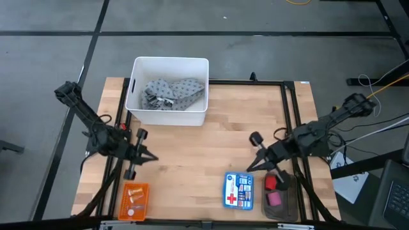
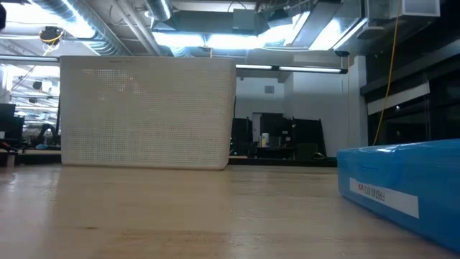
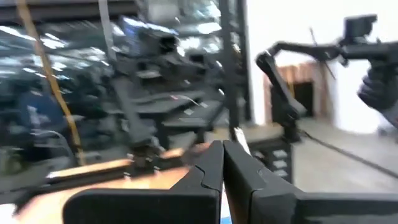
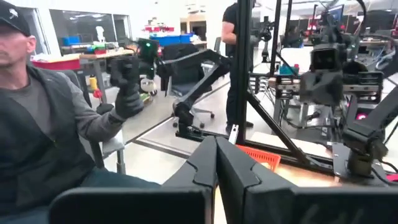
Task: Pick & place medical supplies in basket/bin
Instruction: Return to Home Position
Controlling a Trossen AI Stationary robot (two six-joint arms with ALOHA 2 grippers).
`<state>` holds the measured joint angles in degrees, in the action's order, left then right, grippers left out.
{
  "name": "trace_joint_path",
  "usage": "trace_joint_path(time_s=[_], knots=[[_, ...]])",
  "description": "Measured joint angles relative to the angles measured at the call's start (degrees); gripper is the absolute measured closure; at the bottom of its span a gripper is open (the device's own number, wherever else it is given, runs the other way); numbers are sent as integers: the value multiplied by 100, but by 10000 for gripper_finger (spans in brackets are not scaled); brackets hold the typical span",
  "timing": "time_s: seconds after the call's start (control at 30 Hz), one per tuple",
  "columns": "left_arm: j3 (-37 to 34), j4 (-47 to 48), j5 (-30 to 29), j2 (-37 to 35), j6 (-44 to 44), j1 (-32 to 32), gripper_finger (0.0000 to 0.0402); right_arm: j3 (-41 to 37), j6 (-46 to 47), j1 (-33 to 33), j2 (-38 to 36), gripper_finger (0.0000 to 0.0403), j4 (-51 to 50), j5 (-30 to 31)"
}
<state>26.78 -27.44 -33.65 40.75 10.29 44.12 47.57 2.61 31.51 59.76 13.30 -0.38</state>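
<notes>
My left end effector (image 1: 148, 158) and right end effector (image 1: 254, 167) are pressed together, empty; homing means lifting clear of the white bin (image 1: 167, 117).

The bin (image 1: 166, 117) stands at the far edge of the surface (image 1: 211, 153), left of the middle, with the cloth (image 1: 172, 92) in it. At the near-left corner a small tray (image 1: 125, 199) holds vials (image 1: 133, 191). A flat box (image 1: 238, 190) lies at the near edge, right of the middle. Just right of it, a second tray (image 1: 291, 198) holds blocks (image 1: 275, 199).
</notes>
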Motion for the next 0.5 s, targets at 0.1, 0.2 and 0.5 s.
trace_joint_path(time_s=[0.1, 0.2, 0.5], knots=[[-624, -775, -409, -245, 214, -6, 396, -270, -58, 0, -428, 390, -132, 129], [-1237, -1351, -445, -445, 283, -73, 395, -638, -267, -7, -981, 390, -119, 147], [-2249, -2066, -1044, -1224, 680, -78, 393, -2139, -56, -70, -2465, 390, 194, 76]])
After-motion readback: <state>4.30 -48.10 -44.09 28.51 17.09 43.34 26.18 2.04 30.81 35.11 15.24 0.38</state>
